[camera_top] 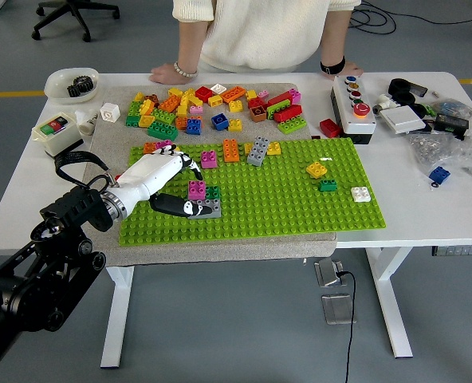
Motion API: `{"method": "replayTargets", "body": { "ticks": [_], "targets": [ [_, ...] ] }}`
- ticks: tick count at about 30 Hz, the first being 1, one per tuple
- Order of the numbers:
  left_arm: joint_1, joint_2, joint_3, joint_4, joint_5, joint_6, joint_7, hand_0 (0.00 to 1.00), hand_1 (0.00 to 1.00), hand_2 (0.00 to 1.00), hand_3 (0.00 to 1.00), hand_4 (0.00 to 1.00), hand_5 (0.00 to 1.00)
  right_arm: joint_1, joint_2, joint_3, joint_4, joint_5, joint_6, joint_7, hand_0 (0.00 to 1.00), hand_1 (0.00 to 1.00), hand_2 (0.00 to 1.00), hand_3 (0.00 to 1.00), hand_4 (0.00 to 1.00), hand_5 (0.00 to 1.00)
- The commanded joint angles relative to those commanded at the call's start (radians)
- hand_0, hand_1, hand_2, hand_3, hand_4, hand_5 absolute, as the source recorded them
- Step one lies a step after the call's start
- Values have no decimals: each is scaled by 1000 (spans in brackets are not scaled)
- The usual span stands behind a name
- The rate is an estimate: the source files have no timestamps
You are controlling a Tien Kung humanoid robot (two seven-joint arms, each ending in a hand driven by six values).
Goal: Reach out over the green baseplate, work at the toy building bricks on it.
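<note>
The green baseplate (284, 203) lies on a grey mat at the table's middle. My left hand (186, 187), white with black fingers, reaches over its left part. The fingers (194, 166) are spread above a small group: a pink brick (196, 189) and a dark green brick (213, 192) behind a grey brick (207, 210). My thumb (175, 207) lies along the plate, its tip at the grey brick's middle. The hand holds nothing. More bricks stand on the plate: pink (209, 158), orange (230, 150), grey (258, 150), yellow (316, 169), green (327, 185), white (360, 193). My right arm is out of view.
A pile of loose bricks (212, 104) lies on the mat behind the plate. A person stands at the far side, both hands (168, 73) resting on the table edge. A button box (354, 108), a white bowl (71, 84), a switch box (54, 132) and bagged parts (451, 148) lie around.
</note>
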Motion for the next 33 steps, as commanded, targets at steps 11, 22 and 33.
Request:
{"method": "replayTargets", "body": {
  "ticks": [11,22,33],
  "targets": [
    [-1,-6,5,35,0,21,-5,998,933,850,590,998,552,1,0,0,0,1,0,0,745,637,677,615,853,556],
    [-1,-10,6,59,0,26,-8,998,933,853,588,998,554,2,0,1,0,3,0,0,744,637,677,613,854,556],
    [1,-14,9,76,0,31,-7,998,933,852,589,998,555,2,0,-1,0,4,0,0,745,638,677,613,853,555]
  ]
}}
